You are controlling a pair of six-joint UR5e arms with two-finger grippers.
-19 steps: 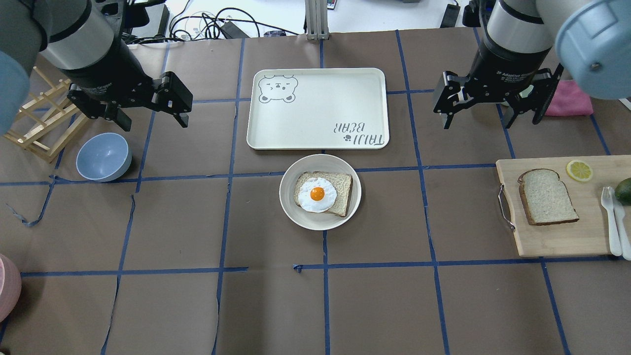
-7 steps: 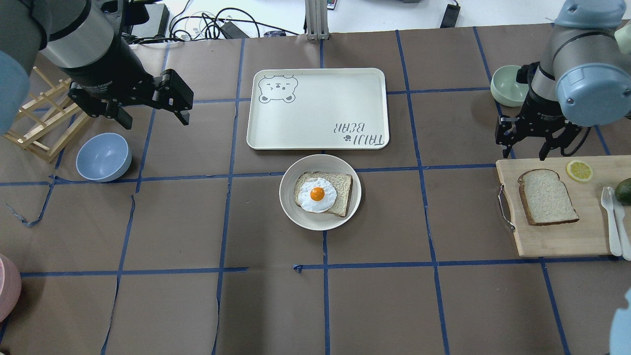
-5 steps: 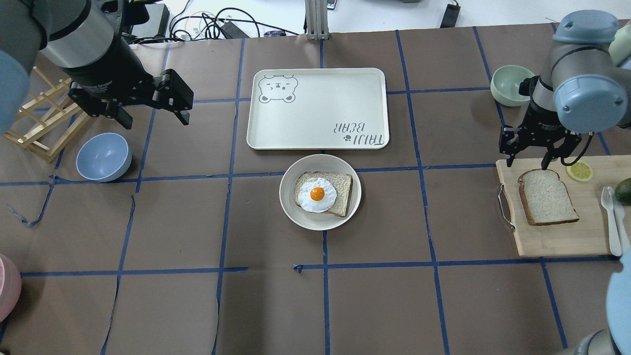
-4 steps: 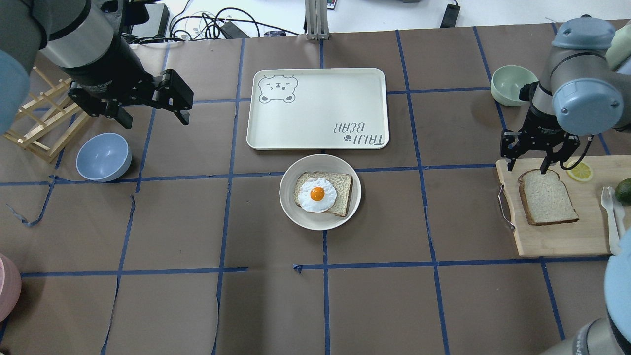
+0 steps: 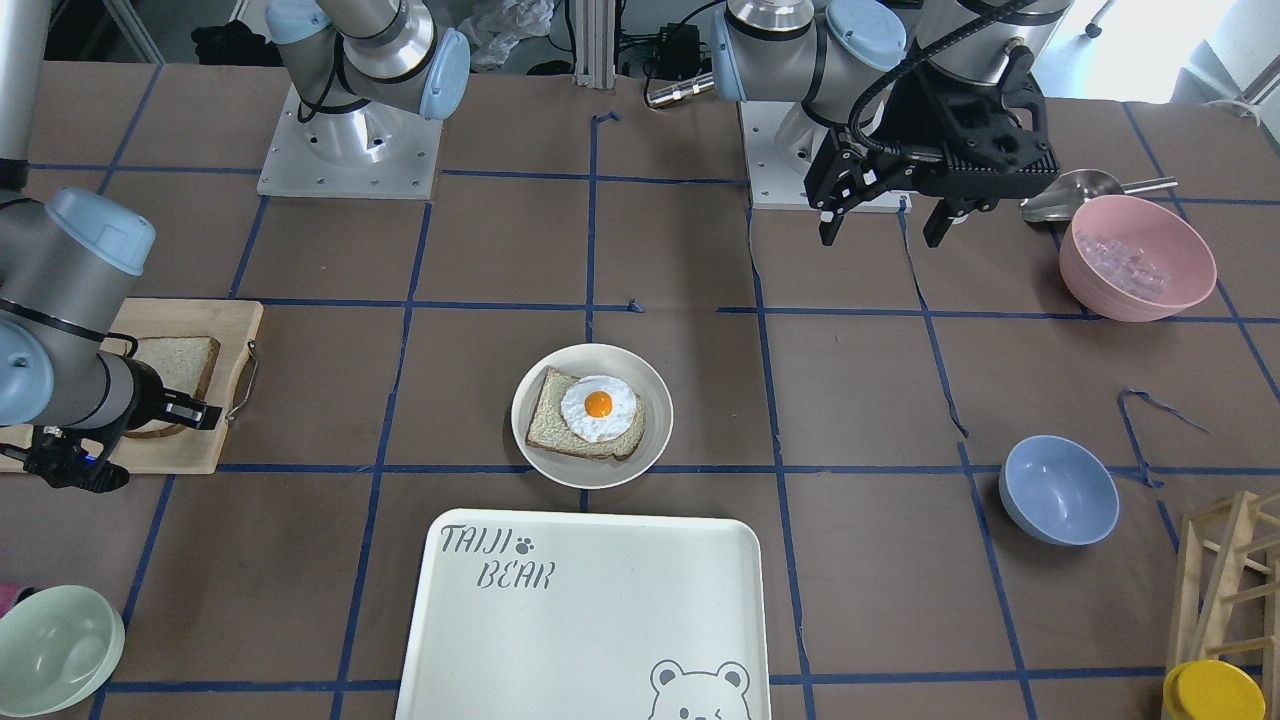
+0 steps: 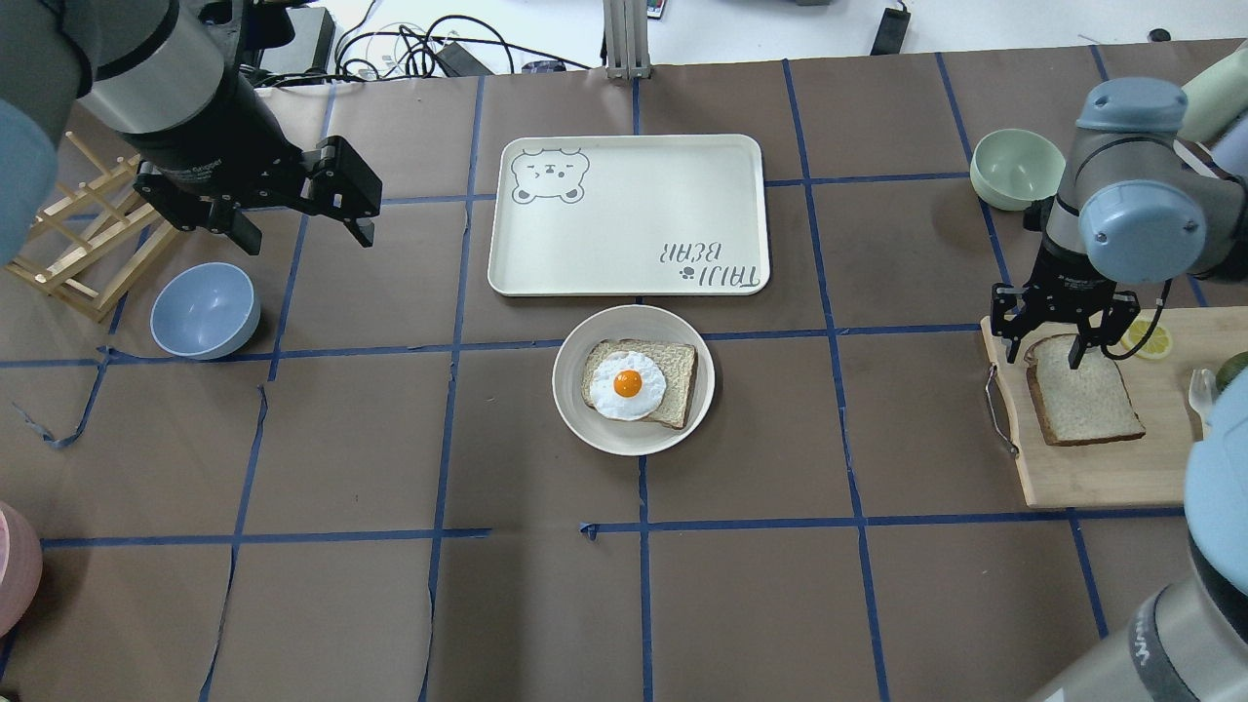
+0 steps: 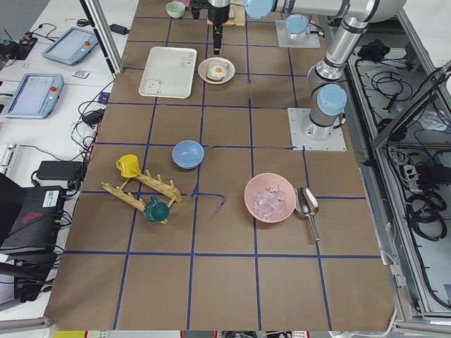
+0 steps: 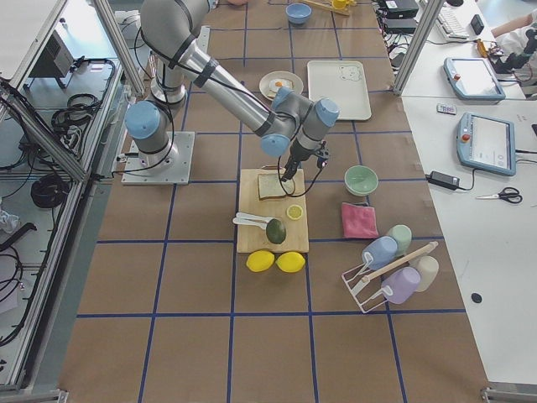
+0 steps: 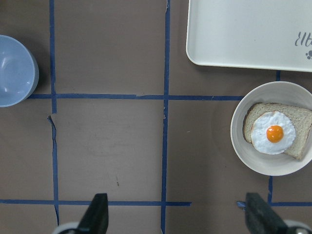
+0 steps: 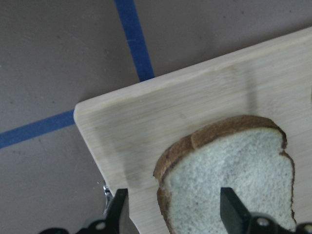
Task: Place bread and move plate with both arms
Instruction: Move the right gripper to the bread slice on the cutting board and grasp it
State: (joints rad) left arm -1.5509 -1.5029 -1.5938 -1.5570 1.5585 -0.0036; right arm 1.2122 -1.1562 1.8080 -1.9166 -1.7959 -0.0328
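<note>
The plain bread (image 6: 1082, 395) lies flat on a wooden cutting board (image 6: 1102, 473) at the right. My right gripper (image 6: 1045, 353) is partly open and low over the slice's rounded top. In the right wrist view (image 10: 175, 209) one finger is over the bare board beside the crust and the other over the bread (image 10: 229, 170). The round off-white plate (image 6: 634, 444) sits mid-table and holds an egg-topped slice (image 6: 629, 383). My left gripper (image 6: 304, 239) is open and empty, high at the far left; its wrist view shows the plate (image 9: 265, 165) at the right.
A white bear-print tray (image 6: 629, 214) lies just beyond the plate. A blue bowl (image 6: 205, 310) and a wooden rack (image 6: 78, 244) are at the left. A pale green bowl (image 6: 1017, 169) stands behind the right gripper. A lemon slice (image 6: 1146, 338) lies beside the bread.
My right gripper has come from behind the board toward me and down, closing partway, and now stands over the bread's rounded top. The left arm has not moved.
</note>
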